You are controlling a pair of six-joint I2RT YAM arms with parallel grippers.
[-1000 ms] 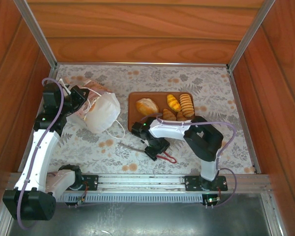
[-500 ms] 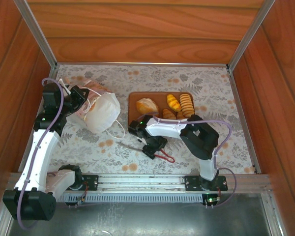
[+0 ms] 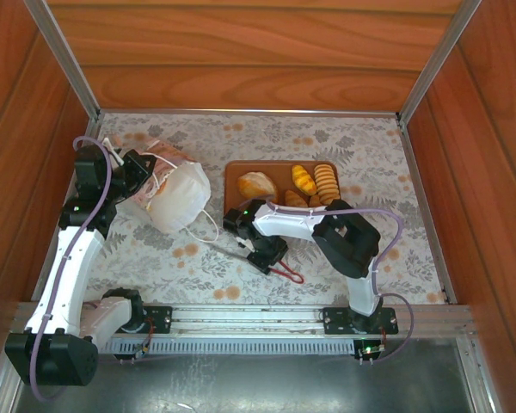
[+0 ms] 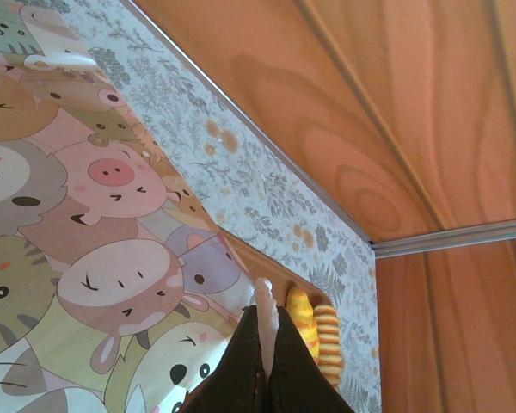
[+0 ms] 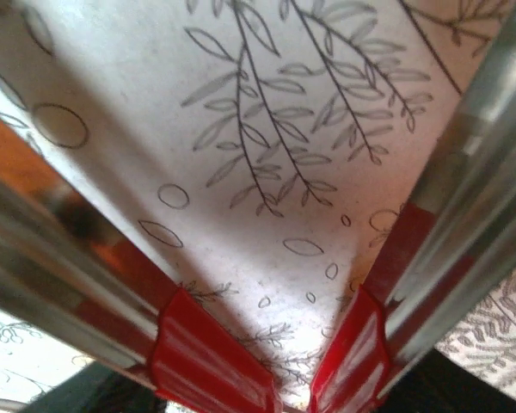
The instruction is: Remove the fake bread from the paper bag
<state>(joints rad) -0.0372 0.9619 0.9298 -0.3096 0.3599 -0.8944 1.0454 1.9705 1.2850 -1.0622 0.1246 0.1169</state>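
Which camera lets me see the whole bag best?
The top camera. It shows the whole bag, cord handles and all, lying left of the tray. The left wrist camera is too near: it catches just a stretch of the cartoon-animal side.

I count two pincers, left pincer (image 3: 144, 175) and right pincer (image 3: 261, 255). One paper bag (image 3: 179, 196) sits at the left pincer and one pair of tongs (image 3: 284, 273) at the right. Just beyond the right pincer is one tray (image 3: 233, 175) carrying four pieces of fake bread (image 3: 257, 185), perhaps a fifth.
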